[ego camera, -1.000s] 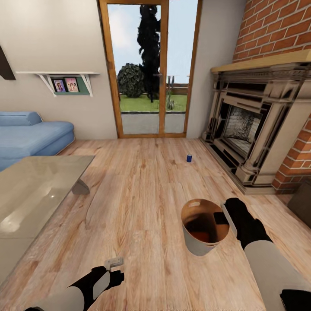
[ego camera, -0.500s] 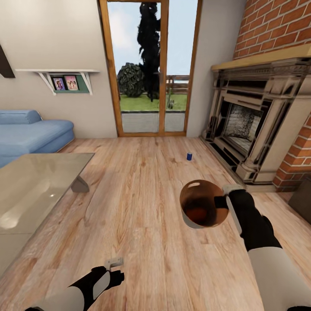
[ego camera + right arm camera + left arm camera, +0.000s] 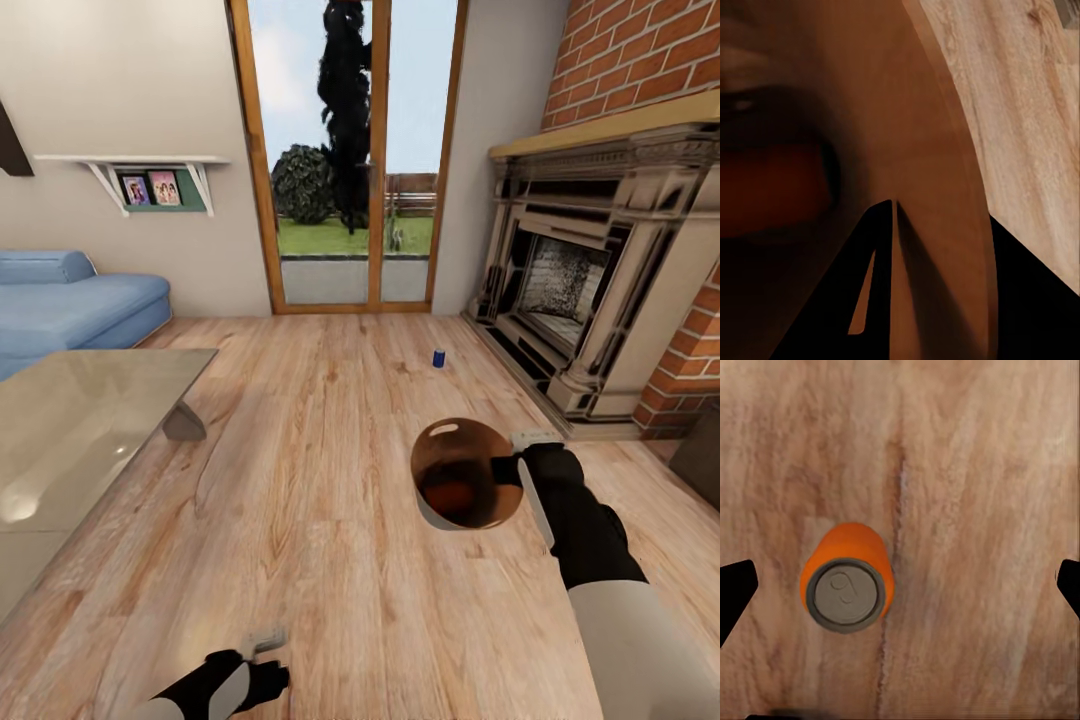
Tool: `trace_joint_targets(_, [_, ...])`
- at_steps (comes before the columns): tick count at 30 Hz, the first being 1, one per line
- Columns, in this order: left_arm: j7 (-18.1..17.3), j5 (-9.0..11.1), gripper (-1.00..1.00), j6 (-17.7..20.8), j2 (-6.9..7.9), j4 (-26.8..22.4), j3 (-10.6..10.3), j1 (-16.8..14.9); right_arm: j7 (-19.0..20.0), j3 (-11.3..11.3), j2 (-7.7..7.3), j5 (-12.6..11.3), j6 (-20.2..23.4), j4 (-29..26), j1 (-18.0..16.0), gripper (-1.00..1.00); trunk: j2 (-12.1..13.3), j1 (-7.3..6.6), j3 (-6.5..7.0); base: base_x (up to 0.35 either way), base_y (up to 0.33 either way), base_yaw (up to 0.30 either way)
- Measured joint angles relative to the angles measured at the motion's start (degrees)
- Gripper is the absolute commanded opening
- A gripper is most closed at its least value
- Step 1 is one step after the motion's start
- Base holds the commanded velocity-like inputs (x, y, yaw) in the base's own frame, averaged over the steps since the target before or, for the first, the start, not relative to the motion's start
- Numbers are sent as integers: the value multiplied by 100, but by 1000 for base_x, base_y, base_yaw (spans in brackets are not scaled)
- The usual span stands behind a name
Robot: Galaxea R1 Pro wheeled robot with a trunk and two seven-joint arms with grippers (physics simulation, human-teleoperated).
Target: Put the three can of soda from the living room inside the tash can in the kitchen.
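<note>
Copper-brown and tilted, the trash can hangs off the floor in your right gripper, which is pinched on its rim, one finger inside the wall. An orange shape, probably a can, lies inside. Your left gripper is spread wide above the orange soda can standing upright on the wood floor, which sits nearer one fingertip than the other. Close now and that off-centre finger may tip it. The blue soda can stands well ahead of the bin, near the fireplace. More tilt could spill the bin.
</note>
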Motion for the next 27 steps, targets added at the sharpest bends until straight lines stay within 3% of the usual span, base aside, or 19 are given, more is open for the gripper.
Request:
trace_joint_targets(4, [-51, 1, 100, -12, 0, 2, -4, 40, 14, 16, 162, -190, -3, -13, 30, -100, 0, 0, 0, 0, 0, 38])
trace_joint_targets(6, [-60, 1, 100, -21, 0, 1, -1, 47, 4, 17, 191, -112, 0, -15, 35, -100, 0, 0, 0, 0, 0, 112])
trace_joint_targets(9, [-65, 1, 100, -26, 0, 1, 0, 52, -8, 16, 208, 32, 0, -17, 38, -100, 0, 0, -1, 0, 0, 126])
trace_joint_targets(13, [-68, 6, 100, -36, 5, 2, 0, 54, 8, 18, 218, -152, -1, -17, 39, -100, 0, 0, -3, 0, 0, 48])
trace_joint_targets(17, [-67, 8, 100, -58, 14, 4, 1, 57, -6, 7, 214, 12, 0, -23, 40, -100, 0, 0, -3, 0, 0, 12])
trace_joint_targets(22, [-51, 9, 100, -208, 102, 9, 1, 61, 4, 4, 213, -105, 0, -26, 40, -100, 0, 0, -3, 0, 0, 3])
trace_joint_targets(27, [-12, 9, 100, -284, 131, 10, 1, 64, -5, 2, 212, -15, 0, -26, 40, -100, 0, 0, -3, 0, 0, 0])
